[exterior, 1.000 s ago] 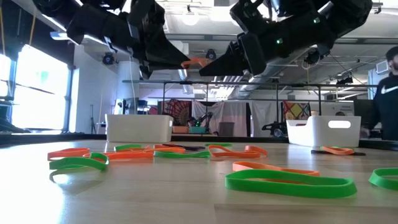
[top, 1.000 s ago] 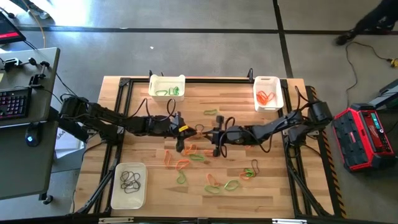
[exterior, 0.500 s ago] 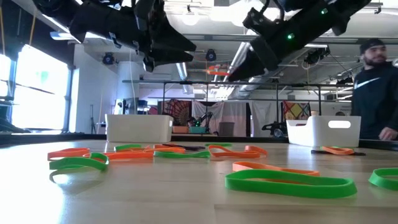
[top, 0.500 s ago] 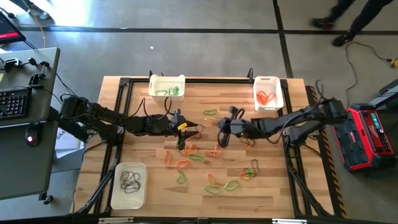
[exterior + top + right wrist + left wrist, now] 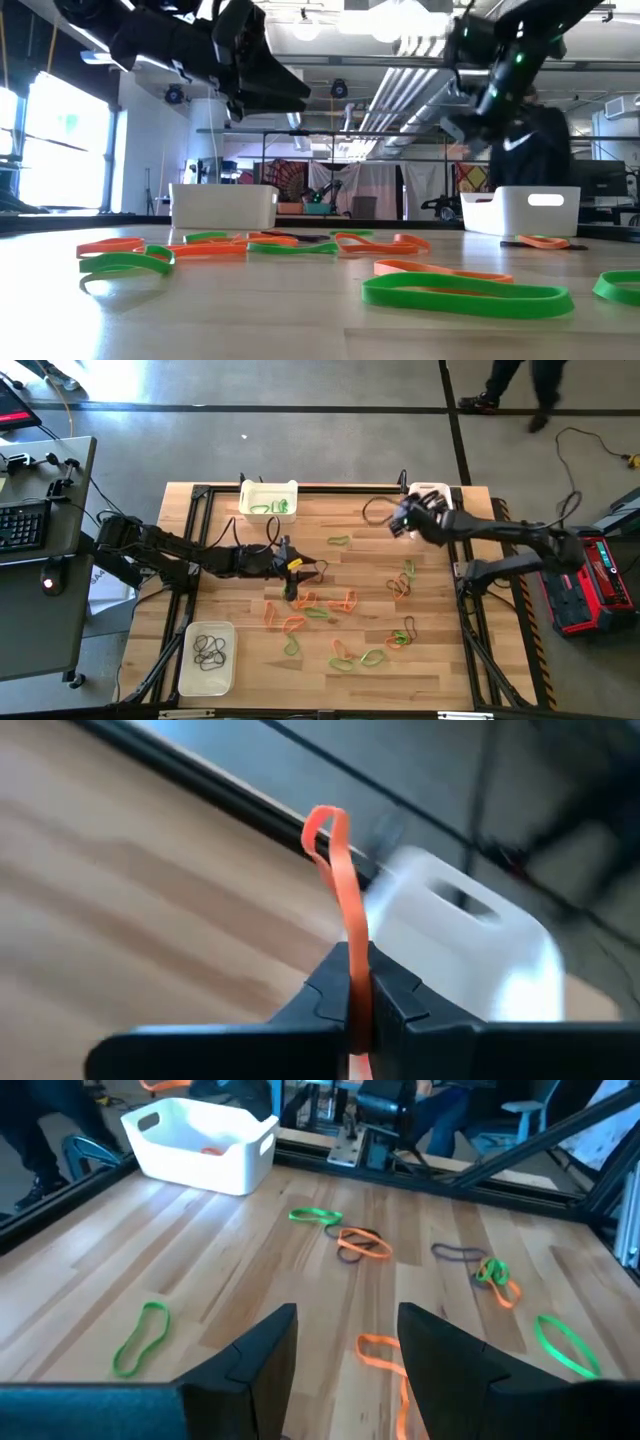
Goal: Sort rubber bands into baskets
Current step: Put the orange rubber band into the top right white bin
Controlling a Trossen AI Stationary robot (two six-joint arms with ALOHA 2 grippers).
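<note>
My right gripper [image 5: 398,523] is shut on an orange rubber band [image 5: 340,880], above the table beside the far right white basket [image 5: 440,488], which also shows in the right wrist view [image 5: 450,945]. My left gripper [image 5: 292,572] is open and empty [image 5: 345,1360] above the table's middle, over loose orange and green bands [image 5: 318,605] lying flat on the wood. A far left basket [image 5: 268,488] holds green bands. A near left basket [image 5: 190,678] holds dark bands. My right gripper pinches the orange band between its two fingers [image 5: 395,990]. A narrow loop of the band [image 5: 330,830] stands out past the fingertips, clear of the table. How much of the band lies behind the fingers is hidden by the gripper.
More loose bands lie toward the near right [image 5: 400,635] and near middle [image 5: 355,657], and a green one [image 5: 338,541] at the far middle. A black metal frame [image 5: 200,540] borders the table. A person [image 5: 520,380] walks on the floor beyond the far edge.
My right gripper, close to my left gripper at the table's middle a second ago, has drawn away with the orange band and gone toward the far right basket, keeping about the same height. My left gripper has kept its place.
</note>
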